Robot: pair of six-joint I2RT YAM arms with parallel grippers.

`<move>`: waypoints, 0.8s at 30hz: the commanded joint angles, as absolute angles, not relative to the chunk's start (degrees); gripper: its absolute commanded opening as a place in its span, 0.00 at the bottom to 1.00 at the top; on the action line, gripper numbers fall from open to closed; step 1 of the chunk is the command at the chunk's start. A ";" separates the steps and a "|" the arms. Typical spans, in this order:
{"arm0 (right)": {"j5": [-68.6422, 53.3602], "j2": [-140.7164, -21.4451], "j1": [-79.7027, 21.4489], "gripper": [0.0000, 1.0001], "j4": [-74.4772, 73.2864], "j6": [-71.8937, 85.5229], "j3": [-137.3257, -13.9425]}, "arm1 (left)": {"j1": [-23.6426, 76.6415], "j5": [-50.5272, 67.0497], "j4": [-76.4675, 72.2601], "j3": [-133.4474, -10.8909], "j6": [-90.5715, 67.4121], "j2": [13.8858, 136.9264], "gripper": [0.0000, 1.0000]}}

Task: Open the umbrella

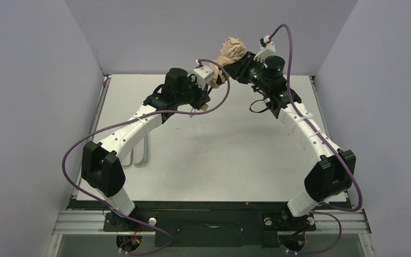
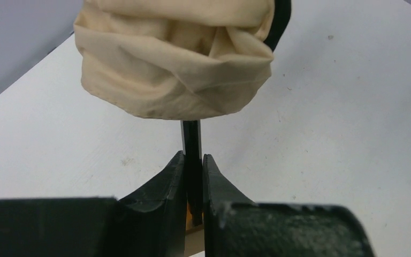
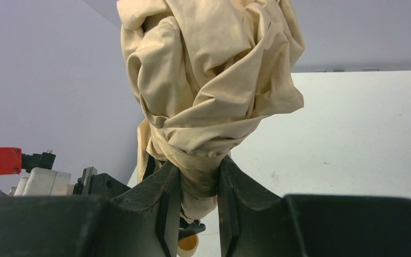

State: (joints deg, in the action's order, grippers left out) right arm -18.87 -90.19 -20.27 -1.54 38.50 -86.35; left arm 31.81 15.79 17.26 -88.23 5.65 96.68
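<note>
Holding the umbrella (image 1: 231, 51) up above the tabletop (image 1: 219, 160)?
— Yes. Left fingers (image 2: 168, 187) pinch its thin, stiff stick (image 2: 191, 139). Right fingers (image 3: 163, 198) squeeze its soft cloth (image 3: 208, 80). Cloth may slip; the stick seems safer to hold.

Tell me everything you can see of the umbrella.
The umbrella is folded shut: crumpled tan cloth with black lining at one edge, bunched at one end of a thin black shaft. It is held in the air over the far end of the table. The left gripper pinches the shaft; the right gripper clamps the gathered cloth.
</note>
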 commanded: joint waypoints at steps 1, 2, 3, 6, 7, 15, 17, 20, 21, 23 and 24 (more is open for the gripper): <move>-22.05 -85.53 -19.84 0.00 12.26 43.22 -87.45 | 31.03 19.13 12.77 -84.49 2.14 93.77 0.00; -22.30 -85.39 -19.57 0.12 12.23 43.15 -86.94 | 30.34 20.60 9.56 -82.78 0.84 92.37 0.00; -22.44 -85.05 -19.37 0.21 12.24 43.15 -86.76 | 29.94 21.46 5.66 -81.77 -0.41 91.67 0.00; -22.51 -84.48 -17.45 0.61 11.74 43.23 -85.82 | 27.76 24.42 -3.93 -76.38 -5.42 87.61 0.00; -22.46 -84.22 -16.51 0.65 11.53 43.46 -85.67 | 27.37 25.44 -7.92 -75.54 -6.27 86.33 0.00; -27.25 -84.05 -16.61 0.84 16.22 46.73 -82.61 | 26.52 30.38 -15.35 -74.15 -11.64 85.42 0.00; -29.07 -85.13 -17.42 0.85 18.39 47.14 -82.31 | 26.54 31.93 -15.95 -74.30 -11.95 85.50 0.00; -31.17 -86.79 -17.93 0.85 21.39 48.57 -83.20 | 26.65 34.44 -16.03 -74.88 -12.12 85.69 0.00; -32.03 -87.92 -18.02 0.85 22.13 49.21 -83.65 | 26.69 34.80 -15.71 -75.06 -11.99 85.74 0.00; -33.17 -89.56 -18.48 0.85 23.39 50.17 -85.39 | 26.84 36.02 -15.14 -75.48 -11.62 85.90 0.00; -34.00 -90.13 -18.73 0.85 23.65 50.31 -86.72 | 26.88 37.15 -15.06 -75.69 -11.52 85.90 0.00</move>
